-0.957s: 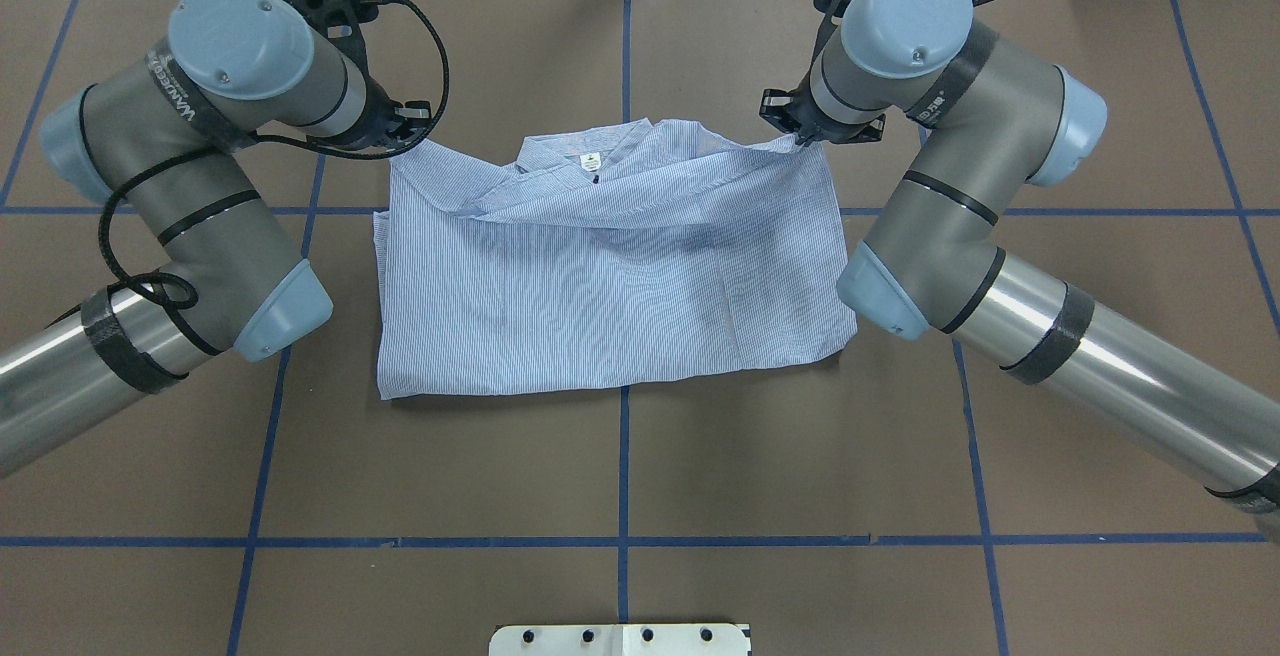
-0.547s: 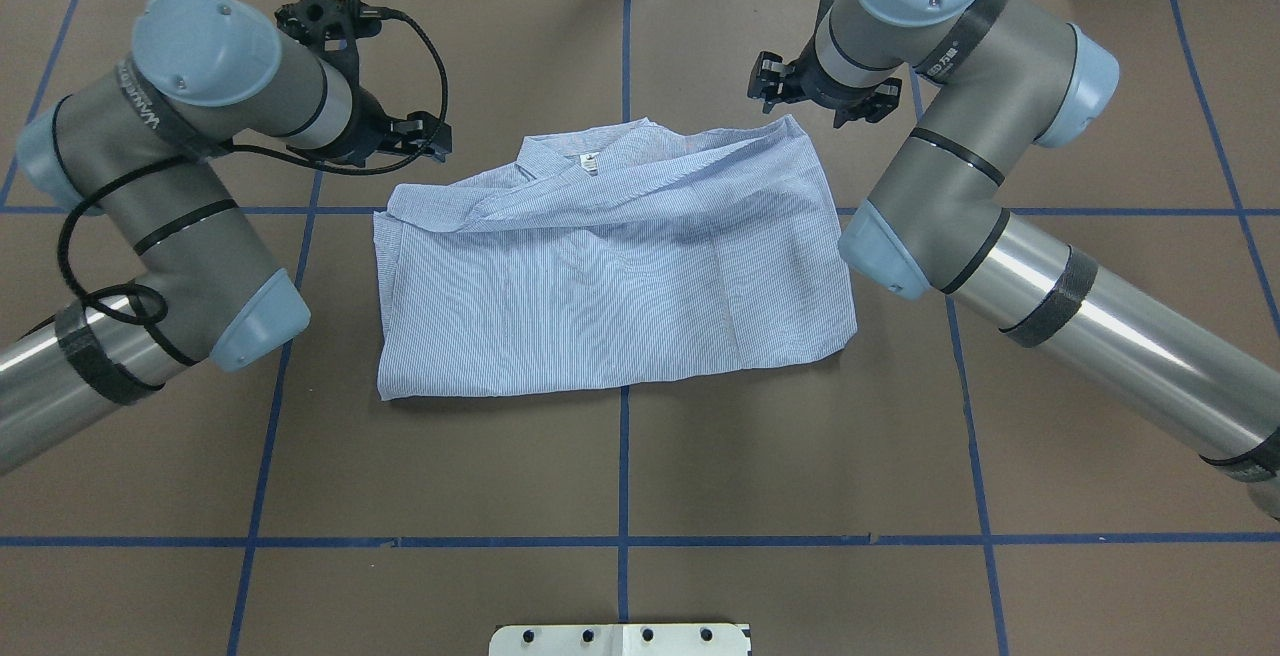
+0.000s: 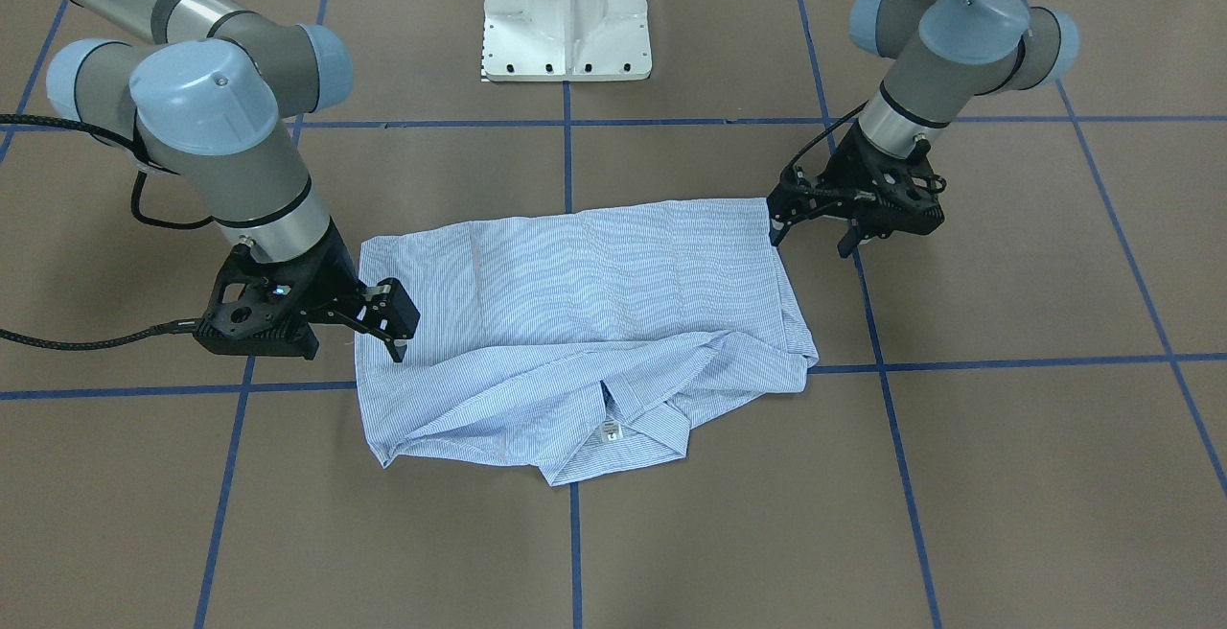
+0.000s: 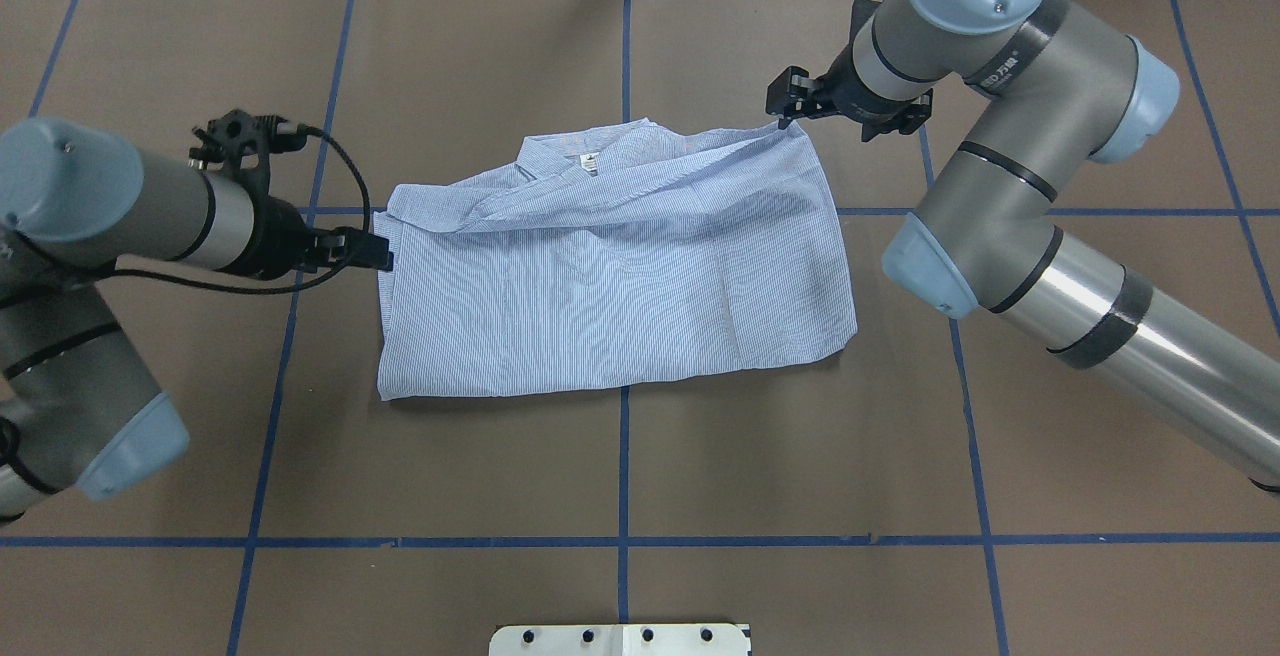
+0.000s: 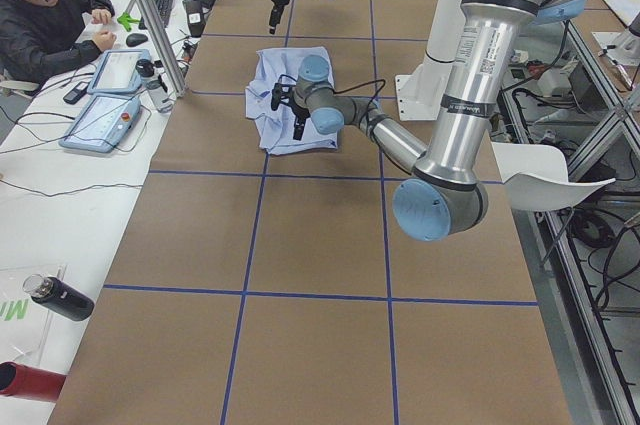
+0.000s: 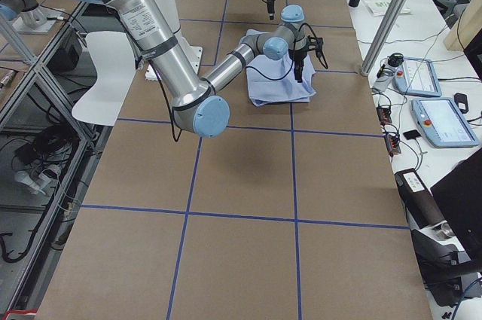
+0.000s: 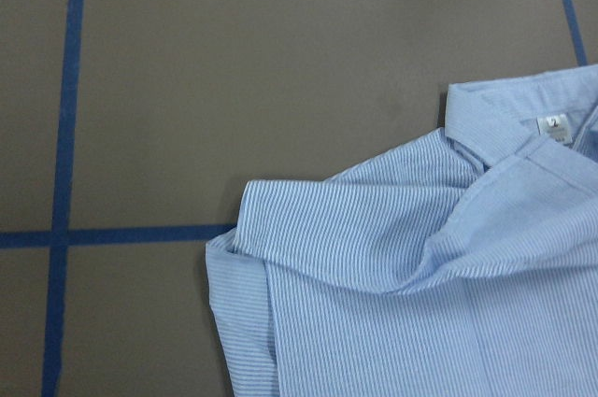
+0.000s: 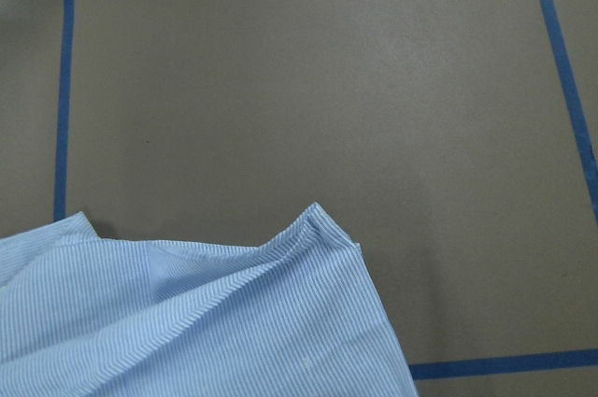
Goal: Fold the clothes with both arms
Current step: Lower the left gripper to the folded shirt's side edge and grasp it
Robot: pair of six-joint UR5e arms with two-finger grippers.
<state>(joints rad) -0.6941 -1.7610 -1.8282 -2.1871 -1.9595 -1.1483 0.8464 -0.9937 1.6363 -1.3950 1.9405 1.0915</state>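
Front view: the shirt (image 3: 585,313) lies half-folded on the table (image 3: 959,476), straight out from the white base (image 3: 566,15), collar (image 3: 613,428) end farthest from it. Overhead: left gripper (image 4: 375,249) and right gripper (image 4: 835,114) gape wide, empty, 1 to each side of the base. Wrist views: limp, light cloth, likely to slump; I'd pinch the 2 base-end corners.

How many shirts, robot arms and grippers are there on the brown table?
shirt: 1
robot arms: 2, the left arm and the right arm
grippers: 2, the left gripper and the right gripper, both open
Total: 5
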